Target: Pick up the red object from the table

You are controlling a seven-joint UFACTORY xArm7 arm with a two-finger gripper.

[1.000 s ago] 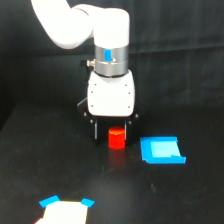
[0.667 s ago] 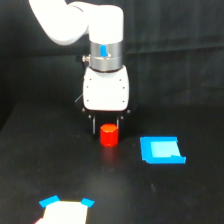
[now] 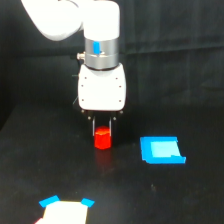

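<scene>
Single exterior view, fairly near, raised, facing the arm (image 3: 101, 75), looking down on the table (image 3: 190, 200)

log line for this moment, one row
phase: grasp | gripper: shut on red object | red object: on table, reflection below | blue tray: on table, exterior view's right, untouched

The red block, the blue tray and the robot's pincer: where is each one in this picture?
red block (image 3: 102, 139): exterior view, on its front face.
blue tray (image 3: 161, 150): exterior view, on its pale inner floor.
pincer (image 3: 102, 128): exterior view, midway between the fingertips, just above the block's top.
</scene>
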